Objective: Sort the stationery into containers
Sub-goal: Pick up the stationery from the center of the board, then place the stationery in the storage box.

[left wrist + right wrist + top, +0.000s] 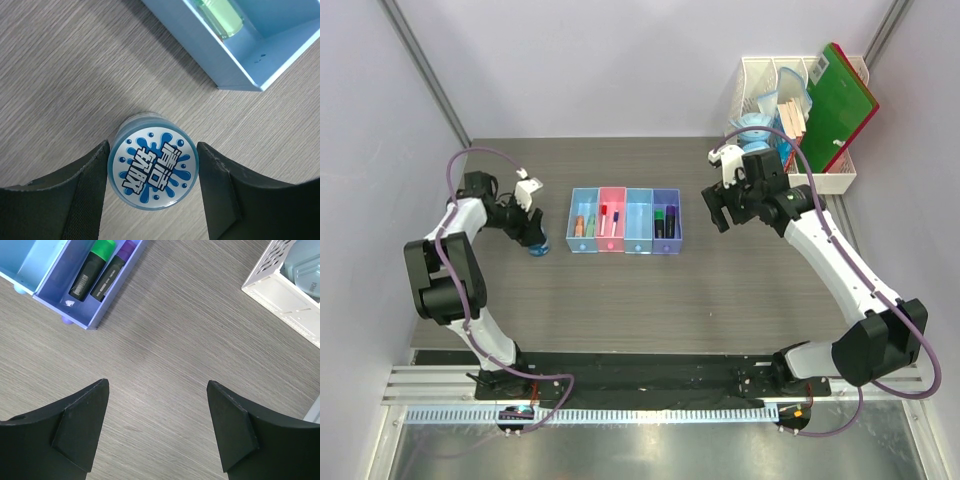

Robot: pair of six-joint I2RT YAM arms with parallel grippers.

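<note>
Round blue tape roll (152,167) with splash-print label, above grey wood-grain table (720,300) just left of four joined plastic bins (638,225), gripped by left jaws touching both sides. Right jaws wide open, empty, near purple bin (57,282).

Open tabletop (620,310) separates the bins (625,249) from the white rack (823,184)

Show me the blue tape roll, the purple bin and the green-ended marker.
blue tape roll (152,165), left wrist view, printed top face.
purple bin (57,287), right wrist view, bare inner floor.
green-ended marker (91,271), right wrist view, black barrel.
</note>
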